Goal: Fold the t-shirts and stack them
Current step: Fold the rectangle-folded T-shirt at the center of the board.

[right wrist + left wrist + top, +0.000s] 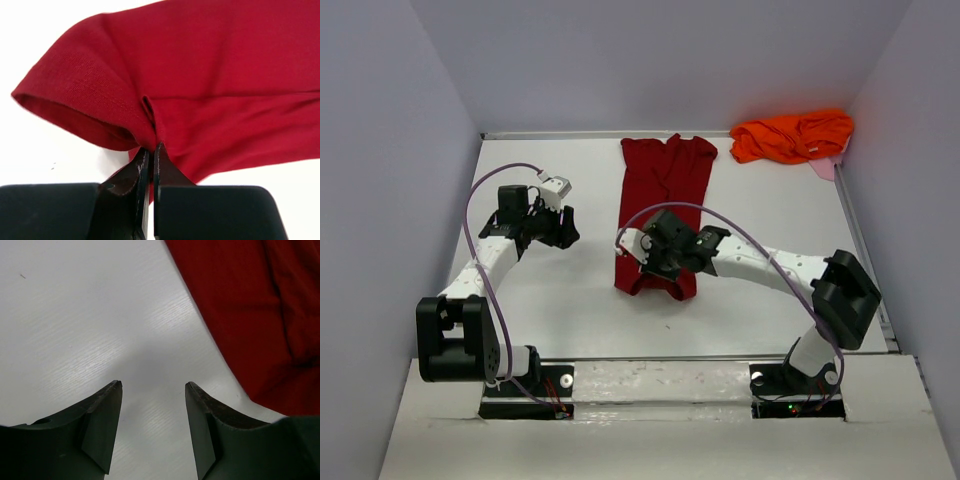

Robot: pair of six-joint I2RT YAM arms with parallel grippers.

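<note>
The dark red t-shirt (665,190) lay in the middle of the table (560,300) as a long, narrow strip running from near to far, with its far end close to the far edge. Its cloth was creased along its length, and its near end was bunched up. The right gripper (660,272) sat on that near end. From the right wrist view its jaws were closed almost tip to tip on a small raised fold of the red t-shirt (200,65), pinched between the two dark fingertips (161,159). Just left of the pinch a hemmed opening in the cloth gaped a little, with white table showing beyond it.

The bright orange t-shirt (790,136) was crumpled in a loose heap in the far right corner, well apart from the red one. A bit of pale pink material (823,168) stuck out at its near right side; I could not tell what it was.

The left gripper (560,228) was over bare table left of the red shirt and near it, not touching it. Its jaws stood open with nothing between them. In the left wrist view the gripper (152,385) had only white table in the gap, and the red t-shirt (250,315) filled the upper right of that view.

Plain pale walls (400,150) closed the table in on the left, far and right sides.
</note>
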